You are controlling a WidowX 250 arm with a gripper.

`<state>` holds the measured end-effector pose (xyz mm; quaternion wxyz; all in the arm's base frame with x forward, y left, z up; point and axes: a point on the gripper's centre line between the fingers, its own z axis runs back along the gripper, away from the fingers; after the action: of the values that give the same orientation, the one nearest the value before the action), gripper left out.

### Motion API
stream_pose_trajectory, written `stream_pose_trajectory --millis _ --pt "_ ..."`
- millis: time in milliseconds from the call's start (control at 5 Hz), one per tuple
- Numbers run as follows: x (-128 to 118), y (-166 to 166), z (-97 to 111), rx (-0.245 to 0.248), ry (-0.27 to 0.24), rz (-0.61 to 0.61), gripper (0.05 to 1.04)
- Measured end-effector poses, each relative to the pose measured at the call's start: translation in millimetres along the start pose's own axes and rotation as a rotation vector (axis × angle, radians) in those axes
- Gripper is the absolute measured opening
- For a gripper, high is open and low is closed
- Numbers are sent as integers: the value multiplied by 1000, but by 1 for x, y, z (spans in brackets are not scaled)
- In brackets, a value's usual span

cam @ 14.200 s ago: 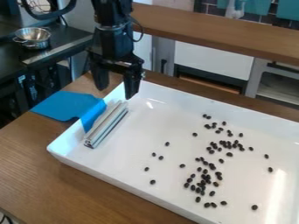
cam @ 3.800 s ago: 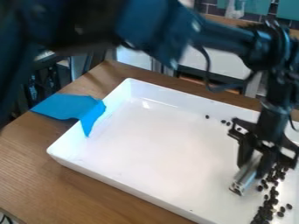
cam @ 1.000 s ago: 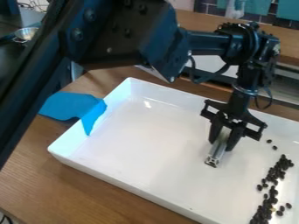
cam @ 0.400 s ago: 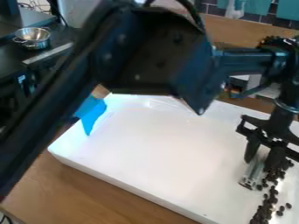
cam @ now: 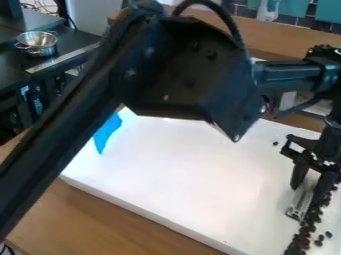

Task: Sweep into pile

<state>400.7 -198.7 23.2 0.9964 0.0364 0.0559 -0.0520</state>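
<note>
1. The black claw [cam: 307,193] hangs near the right edge of the camera view, low over the tray, its two blunt fingers clamped on a metal bar.
2. The metal bar [cam: 299,203] is silvery and straight-sided, with a grooved, squared-off end pointing down and a little to the left.
3. Dark beans [cam: 307,232], small, smooth and oval, lie just beside the bar, on its right, crowded into a long, narrow, pebbly band that runs down to the bottom edge of the view. A couple lie loose just right of the band, and one lone bean [cam: 275,144] sits well apart, above and left of the claw.
4. The tray [cam: 180,172] under all of this is white, glossy, shallow and broad, with straight raised sides.
5. The arm [cam: 193,82], black and hard-edged with bolted joints, crosses above the tray.
6. A flat blue sheet [cam: 106,132] with an uneven edge drapes at the tray's left side.
7. The table [cam: 106,214] beneath is brown wood with a fine grain.
8. At upper left, a round, shiny metal bowl [cam: 39,43] with looped handles rests on a dark counter [cam: 72,44].
</note>
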Motion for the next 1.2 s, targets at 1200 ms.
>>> stream_pose_trajectory --millis 1200 --pt "-86 136 -16 130 23 -19 373"
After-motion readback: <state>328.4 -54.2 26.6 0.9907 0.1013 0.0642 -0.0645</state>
